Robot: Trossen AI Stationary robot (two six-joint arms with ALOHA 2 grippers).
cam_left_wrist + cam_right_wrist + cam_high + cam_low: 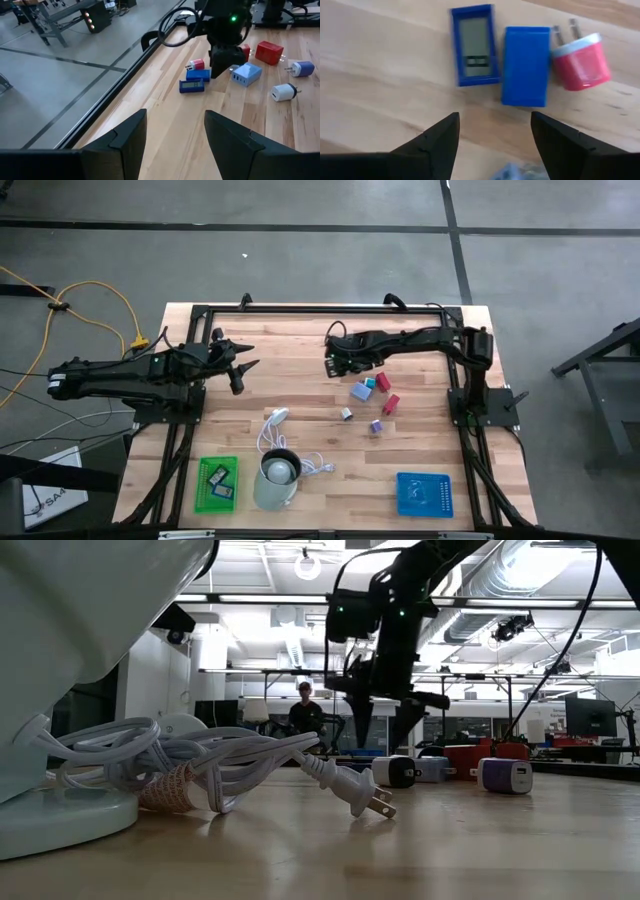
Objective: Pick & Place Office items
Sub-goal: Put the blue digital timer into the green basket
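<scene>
My bench [420, 430] is a pale wooden top in a black frame, and my two dark arms reach in over its far half. Near the front edge stands a pale cup [277, 477] with a white coiled cable [272, 432] just beside it, between a green tray [217, 484] on my left and a blue tray [424, 493] on my right. My left hand [244, 360] hangs over bare wood at the left, its fingers spread and holding nothing. My right hand [492, 142] hovers low over a group of the office items near the middle of the far half; its fingers stand apart and grip nothing. Just ahead of them lie a blue calculator [475, 45], a plain blue block [526, 65] beside it, and a pink plug [580, 60] touching that block. Nearer the front edge lie a light blue block [246, 73], a red block [270, 52], a purple plug [302, 68] and a white plug [283, 91], each apart.
</scene>
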